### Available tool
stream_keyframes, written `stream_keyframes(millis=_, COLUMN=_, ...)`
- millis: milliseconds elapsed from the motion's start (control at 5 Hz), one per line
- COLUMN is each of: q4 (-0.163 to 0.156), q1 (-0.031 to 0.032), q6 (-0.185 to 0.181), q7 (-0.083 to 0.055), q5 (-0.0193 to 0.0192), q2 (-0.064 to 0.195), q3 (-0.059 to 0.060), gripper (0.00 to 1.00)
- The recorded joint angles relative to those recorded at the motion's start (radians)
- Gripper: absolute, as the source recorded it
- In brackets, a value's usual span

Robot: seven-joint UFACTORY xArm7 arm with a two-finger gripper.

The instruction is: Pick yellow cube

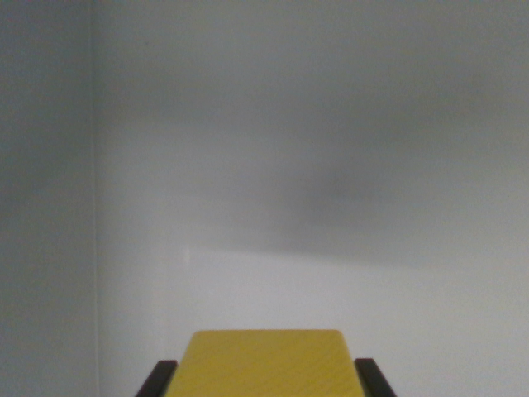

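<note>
**Wrist camera: yellow cube between the gripper fingers**

Item 1. Yellow cube [266, 362]. Sits at the bottom centre of the wrist view, cut off by the lower edge. Only one flat yellow face shows, with rounded upper corners and a faint diagonal grain across it. Position: between the two dark fingers, one at each side.

Item 2. Gripper [265, 379]. Two black fingers [158, 379] visible only as short tips, one at the wrist view's left of the cube and one at the wrist view's right. Each tip lies directly against a side of the cube with no gap showing, so the claw is clamped on the cube.

Item 3. Pale grey-white surface [314, 165]. Fills the rest of the view, out of focus. A broad soft shadow crosses its upper and middle part, darkest right of centre. A faint vertical seam [93, 198] runs down the wrist view's left, with a slightly darker grey panel beyond it.
</note>
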Motion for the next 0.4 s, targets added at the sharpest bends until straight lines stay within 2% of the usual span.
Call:
stream_keyframes(millis=200, q4=0.000, q1=0.0000, q6=0.000, q7=0.000, q5=0.0000, q2=0.000, q3=0.000, gripper=1.00)
stream_keyframes(millis=400, q4=0.028, q1=-0.0015, q6=0.046, q7=-0.001, q5=0.0037, q2=-0.019, q3=0.001, gripper=1.00)
